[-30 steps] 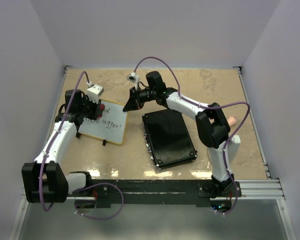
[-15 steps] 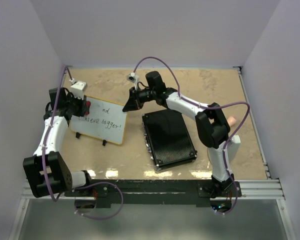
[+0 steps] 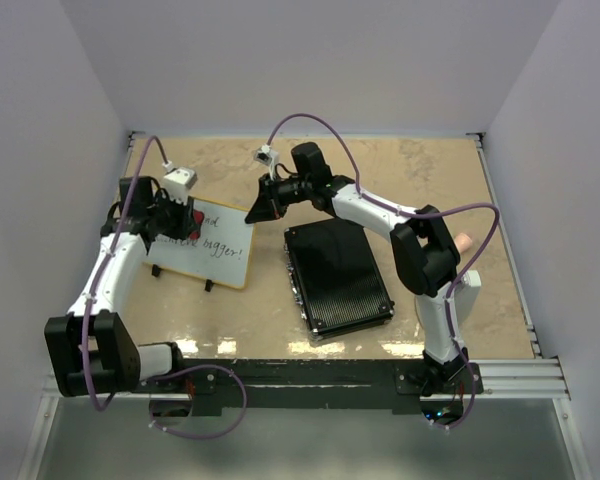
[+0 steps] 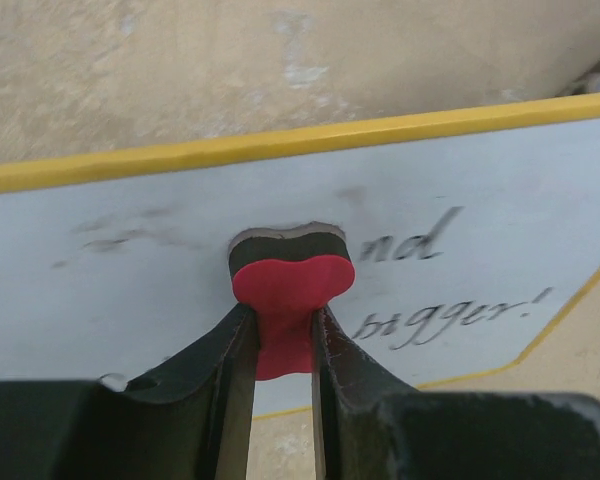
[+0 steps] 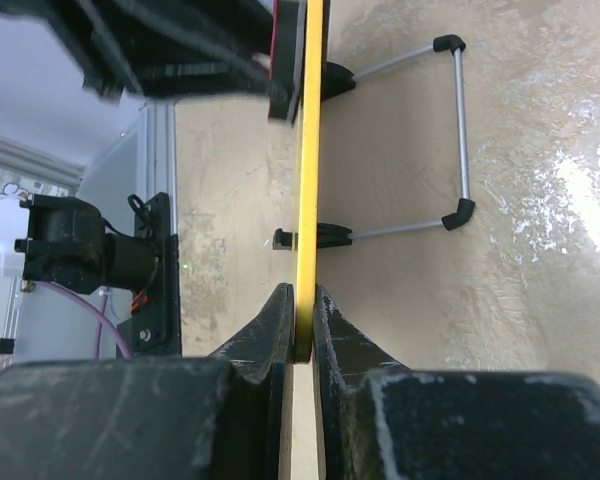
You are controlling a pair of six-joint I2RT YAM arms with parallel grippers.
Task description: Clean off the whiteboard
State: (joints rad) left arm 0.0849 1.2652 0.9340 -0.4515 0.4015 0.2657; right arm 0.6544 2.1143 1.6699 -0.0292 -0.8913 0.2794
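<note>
One white, yellow-framed rectangular whiteboard (image 3: 223, 256) is standing. The left gripper (image 4: 283, 335) is clenching one red foam eraser (image 4: 290, 283) against it; the right gripper (image 5: 300, 312) is pinching its edge.

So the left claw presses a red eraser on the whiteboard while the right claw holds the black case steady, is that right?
Not quite: the right claw clamps the whiteboard by its edge, not the black case, as the right wrist view shows. The left claw presses a red eraser on it.

whiteboard (image 3: 215, 250) 1 | red eraser (image 4: 290, 285) 1 | black ribbed case (image 3: 338, 275) 1 | grippers 2: left gripper (image 4: 282, 318), right gripper (image 5: 301, 300)
</note>
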